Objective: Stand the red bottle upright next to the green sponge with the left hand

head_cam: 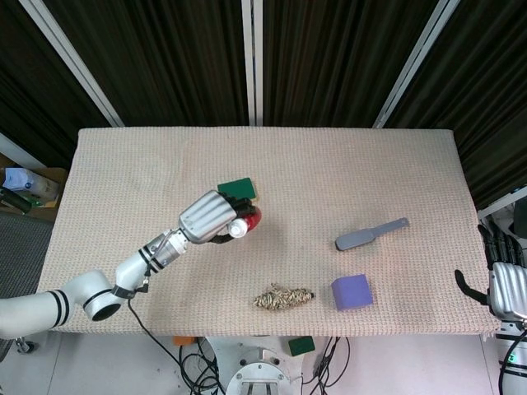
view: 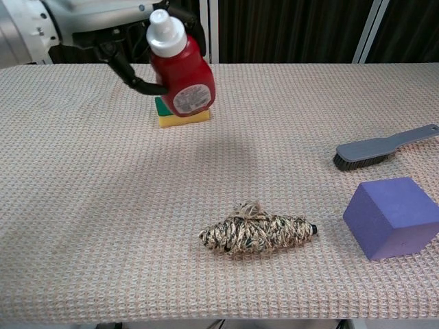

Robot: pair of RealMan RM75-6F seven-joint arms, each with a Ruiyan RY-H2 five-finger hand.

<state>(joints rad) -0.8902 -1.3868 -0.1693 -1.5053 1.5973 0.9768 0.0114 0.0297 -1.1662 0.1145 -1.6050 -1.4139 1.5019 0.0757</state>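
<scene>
Red plastic is held clear of the bench: the bottle (view: 181, 72) is clamped in the left hand (head_cam: 211, 217), cap up and tilted slightly toward the viewer in the chest view. The fingers (view: 134, 75) are wrapped round the body from behind, which leaves the base free to be set down. From the head view the bottle (head_cam: 248, 220) sits just at 5 o'clock of the sponge (head_cam: 239, 187), partly overlapping it; in the chest view the sponge (view: 180, 118) is mostly hidden behind the bottle, only its yellow lower layer and a strip of green showing. A faint shadow on the woven bench (view: 82, 205) beneath suggests the bottle is not yet resting on anything.

The carry appears still under way, and what is left is judged to end in a lowering onto bare cloth beside the sponge, not on top of it. The tilt would need to be taken out before release, or the bottle could tip as the fingers let go.

The right hand (head_cam: 505, 276) is seen at the 3 o'clock edge of the bench, idle, fingers apart and holding nothing. A brush (view: 383, 147), a purple block (view: 391, 216) and a twine bundle (view: 257, 231) lie well apart from the placing spot toward 4 o'clock.
</scene>
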